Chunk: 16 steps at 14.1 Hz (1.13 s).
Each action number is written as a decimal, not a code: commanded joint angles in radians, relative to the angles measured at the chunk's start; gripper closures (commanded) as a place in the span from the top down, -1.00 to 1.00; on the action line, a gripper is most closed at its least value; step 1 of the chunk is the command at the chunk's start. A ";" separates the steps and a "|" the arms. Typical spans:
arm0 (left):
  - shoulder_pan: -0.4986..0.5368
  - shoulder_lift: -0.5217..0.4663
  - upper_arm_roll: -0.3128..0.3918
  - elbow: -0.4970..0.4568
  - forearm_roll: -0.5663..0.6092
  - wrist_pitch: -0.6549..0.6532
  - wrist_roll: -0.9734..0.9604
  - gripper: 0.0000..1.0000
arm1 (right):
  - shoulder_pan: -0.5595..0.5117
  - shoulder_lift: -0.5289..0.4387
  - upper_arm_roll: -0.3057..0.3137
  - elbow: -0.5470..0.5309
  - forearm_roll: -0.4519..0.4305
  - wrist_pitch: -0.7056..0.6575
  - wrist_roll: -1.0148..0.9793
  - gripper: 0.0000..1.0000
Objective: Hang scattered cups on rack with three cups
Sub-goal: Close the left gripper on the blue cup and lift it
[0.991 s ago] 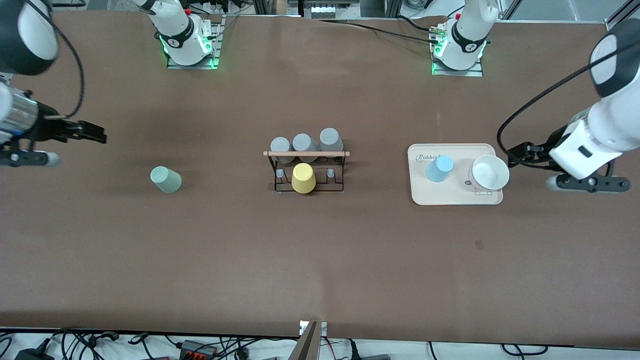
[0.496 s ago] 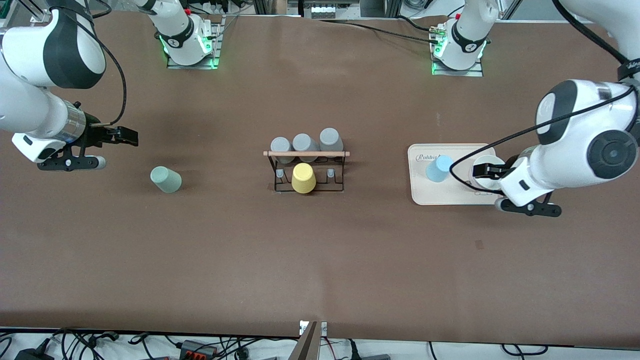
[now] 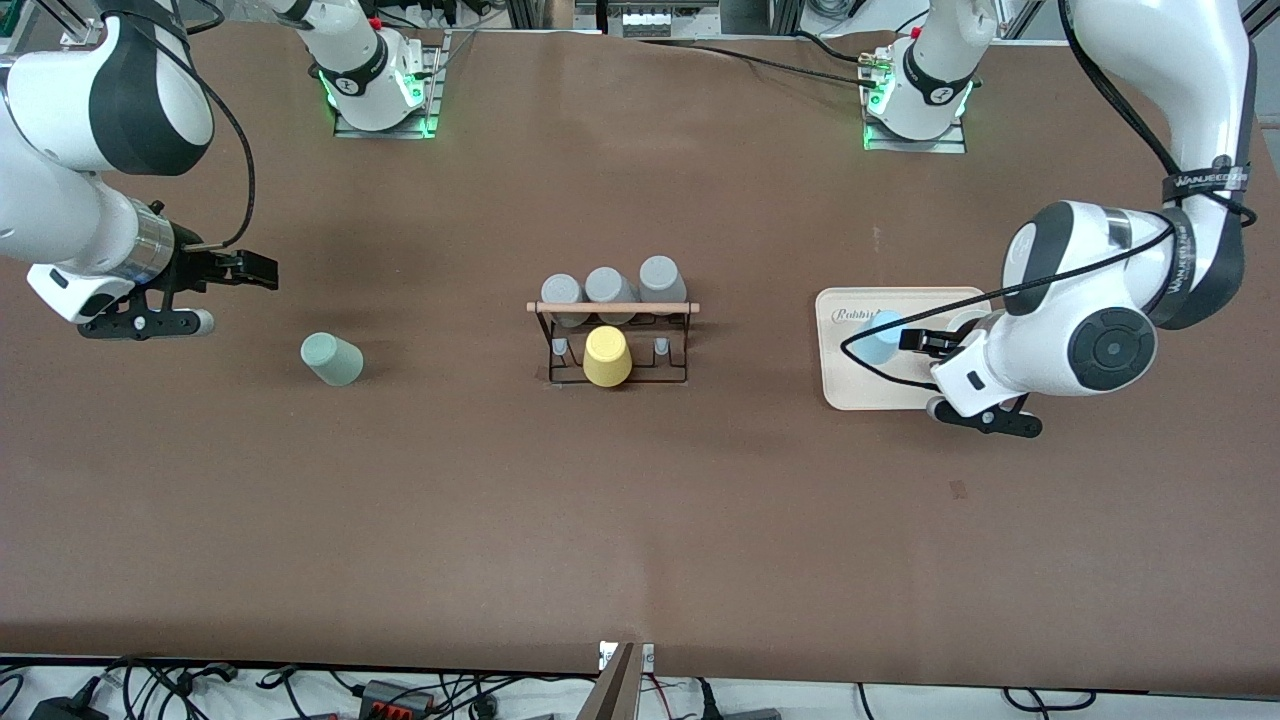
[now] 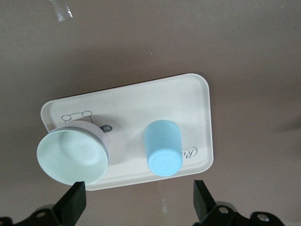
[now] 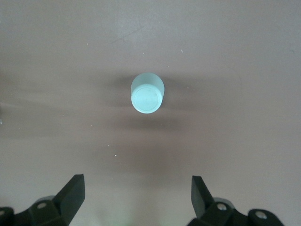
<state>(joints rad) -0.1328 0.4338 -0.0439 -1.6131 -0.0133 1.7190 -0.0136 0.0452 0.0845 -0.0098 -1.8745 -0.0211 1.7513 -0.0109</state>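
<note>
The rack stands mid-table, well apart from both grippers, with three grey cups and a yellow cup on it. The left gripper hangs wide open and empty over the tray, the blue cup just ahead of its fingertips. The right gripper hangs wide open, empty, near the green cup. Both cups stand upside down; they look light, stiff and smooth, probably best pinched across the tapered wall.

Arm shells: glossy white, rounded, with dark grey joint caps.
Left arm: black band with white lettering; black cable looping down to its hand.
Right arm: silver wrist ring; black cable; black hand.
Bases: green lights glowing.
Fingers: black, wedge-shaped.
</note>
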 commanded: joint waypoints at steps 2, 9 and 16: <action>0.005 -0.090 -0.020 -0.238 -0.016 0.218 0.020 1.00 | -0.001 -0.023 -0.004 -0.037 0.003 0.001 0.002 1.00; 0.012 -0.231 -0.056 -0.569 -0.017 0.528 0.003 1.00 | -0.001 -0.015 -0.004 -0.035 -0.002 -0.001 -0.004 1.00; 0.009 -0.208 -0.065 -0.665 -0.017 0.674 -0.045 1.00 | -0.004 -0.011 -0.004 -0.037 -0.002 -0.001 -0.006 1.00</action>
<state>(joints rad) -0.1313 0.2378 -0.0975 -2.2531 -0.0149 2.3729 -0.0492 0.0438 0.0848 -0.0133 -1.8973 -0.0215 1.7513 -0.0112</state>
